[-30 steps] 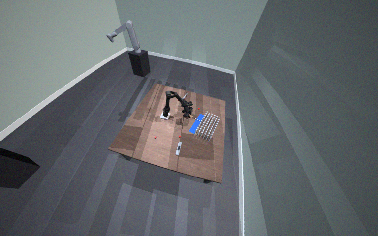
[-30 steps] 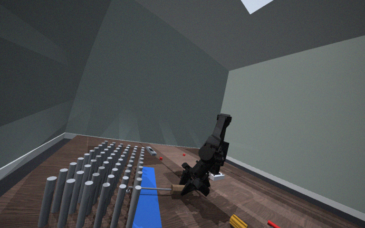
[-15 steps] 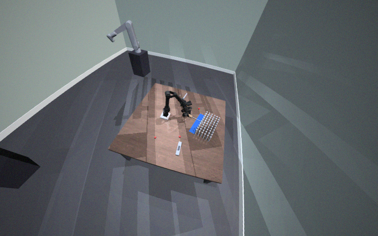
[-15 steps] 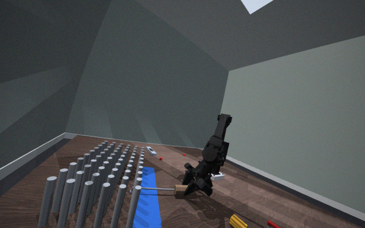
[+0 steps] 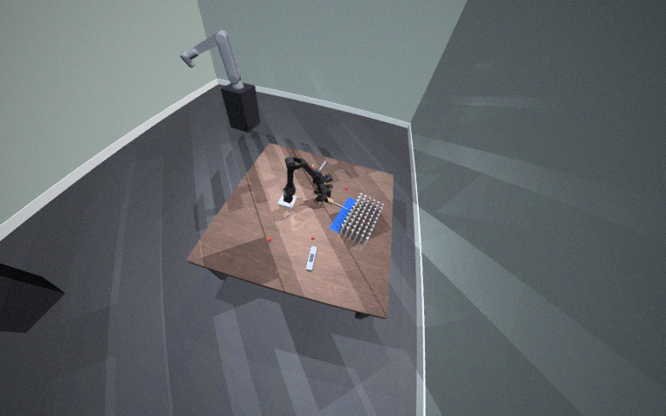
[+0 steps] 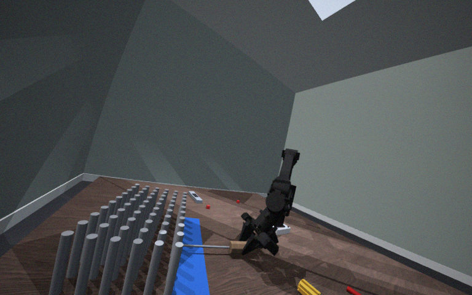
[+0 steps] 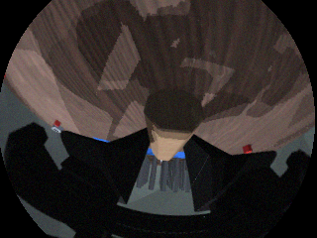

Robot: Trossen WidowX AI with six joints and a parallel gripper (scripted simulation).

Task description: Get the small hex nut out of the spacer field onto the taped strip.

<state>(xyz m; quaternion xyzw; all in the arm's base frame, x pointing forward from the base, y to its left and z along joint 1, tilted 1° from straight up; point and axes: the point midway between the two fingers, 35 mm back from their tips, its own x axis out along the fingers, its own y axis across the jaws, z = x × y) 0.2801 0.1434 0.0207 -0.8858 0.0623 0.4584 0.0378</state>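
Observation:
My gripper (image 5: 328, 199) (image 6: 242, 246) (image 7: 166, 131) is shut on the wooden handle (image 6: 237, 247) (image 7: 169, 139) of a thin metal tool, above the table before the strip. The tool's shaft (image 5: 341, 205) (image 6: 208, 246) reaches level across the blue taped strip (image 5: 349, 202) (image 6: 195, 233). Its far end goes behind the top of a front-row spacer in the exterior view, so I cannot tell whether it touches one. The standing grey metal spacers (image 5: 362, 220) (image 6: 111, 267) (image 7: 163, 176) are in upright rows behind the strip. The hex nut cannot be made out.
A pale flat block (image 5: 311, 258) (image 6: 195, 196) lies on the table beyond small red cubes (image 5: 310, 236) (image 5: 267, 237). Another red cube (image 5: 346, 188) is near the spacers. A yellow ribbed piece (image 6: 308, 287) and a red rod (image 6: 353, 290) lie near the exterior camera. A pale bar (image 5: 322, 165) lies behind the arm.

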